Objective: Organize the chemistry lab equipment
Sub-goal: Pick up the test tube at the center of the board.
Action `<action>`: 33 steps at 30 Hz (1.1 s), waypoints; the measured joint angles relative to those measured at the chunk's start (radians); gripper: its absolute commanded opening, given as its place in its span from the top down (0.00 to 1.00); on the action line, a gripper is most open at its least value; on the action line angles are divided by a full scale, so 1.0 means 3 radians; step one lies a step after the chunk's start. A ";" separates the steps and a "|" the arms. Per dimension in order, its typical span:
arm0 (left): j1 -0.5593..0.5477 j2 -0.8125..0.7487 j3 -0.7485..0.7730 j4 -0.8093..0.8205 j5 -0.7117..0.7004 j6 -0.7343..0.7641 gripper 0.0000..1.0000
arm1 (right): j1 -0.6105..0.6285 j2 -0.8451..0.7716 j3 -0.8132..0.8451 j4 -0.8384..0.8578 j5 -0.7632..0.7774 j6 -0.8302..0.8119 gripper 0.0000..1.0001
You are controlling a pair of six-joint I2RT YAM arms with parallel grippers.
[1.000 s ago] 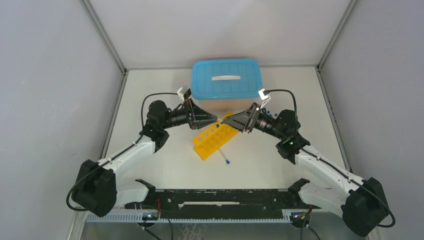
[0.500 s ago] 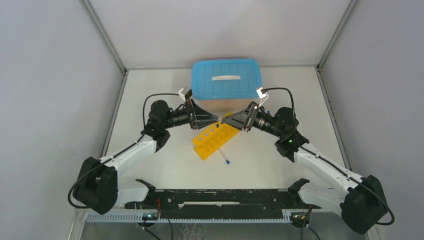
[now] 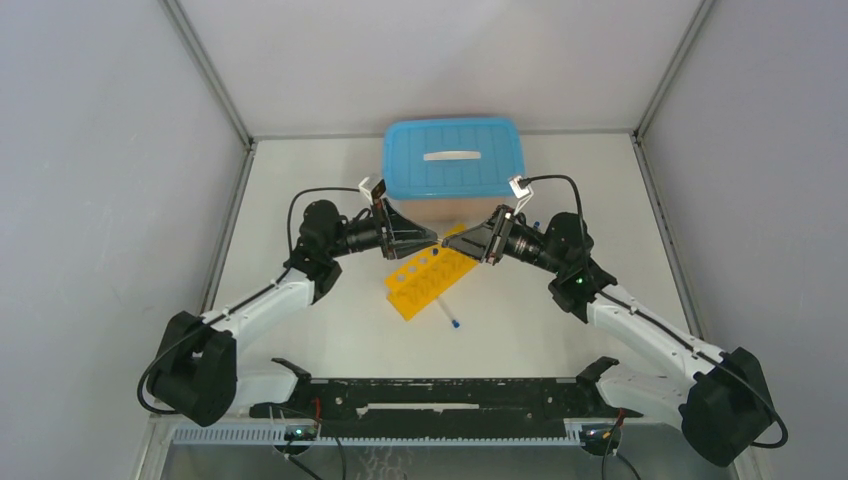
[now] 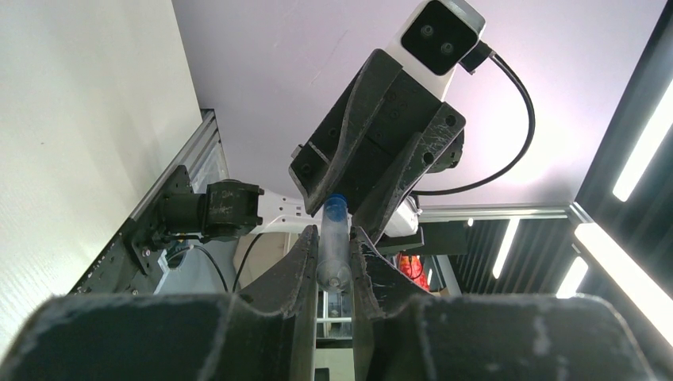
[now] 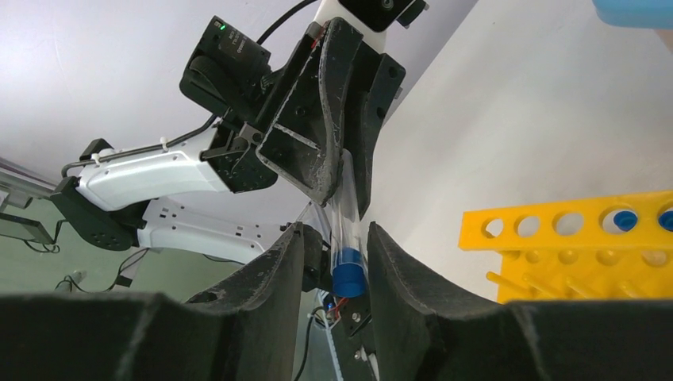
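Fingers first: my left fingers [image 4: 298, 270] are pinched narrow on the clear body of a tube [image 4: 332, 238], firm hold, blue cap pointing away from that wrist. My right fingers [image 5: 278, 270] stand half-wide on either side of that cap [image 5: 350, 274]. I can't tell whether the pads touch it yet; one side looks flush, the other may show a sliver of gap.

Key relation: the tube's long axis runs straight along the line between my two wrists, tip to tip. The cap end sits inside the right fingers and the bare end is buried in the left. Both sets of tips meet mid-air, nose to nose, so neither arm is nearer. Looks like a handover, left to right.

The meeting point hangs over the far end of the yellow rack [image 3: 432, 278]. The rack lies skewed on the desk [image 3: 330, 330], and at least two of its holes at one end already show blue caps. A loose tube [image 3: 447, 315] lies flat on the desk just near of the rack.

Room: the blue-lidded box [image 3: 453, 158] is close behind the tips, so retreating that way is tight. Open desk lies left, right and toward the bases. My guess is that the right side must clamp before the left lets go, or the tube drops on the rack.
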 measured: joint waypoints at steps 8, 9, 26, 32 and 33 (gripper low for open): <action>-0.0005 0.0001 0.0000 0.0000 -0.0001 0.0000 0.89 | 0.0000 0.0008 0.0000 -0.0031 0.0000 -0.0010 0.67; -0.0004 0.0001 0.0000 0.0000 0.0000 0.0000 0.89 | 0.0000 0.0009 0.0000 -0.0032 0.0000 -0.0010 0.69; -0.0005 0.0037 0.0000 0.0014 -0.0001 0.0015 0.59 | 0.0001 0.0036 0.0061 -0.0136 0.0025 -0.0071 0.80; -0.0004 0.0037 0.0000 0.0014 -0.0042 0.0025 0.47 | 0.0003 0.0031 0.0092 -0.0238 0.0053 -0.0126 0.80; -0.0004 0.0037 0.0000 0.0013 -0.0051 0.0027 0.46 | 0.0003 0.0025 0.0100 -0.0276 0.0066 -0.0140 0.80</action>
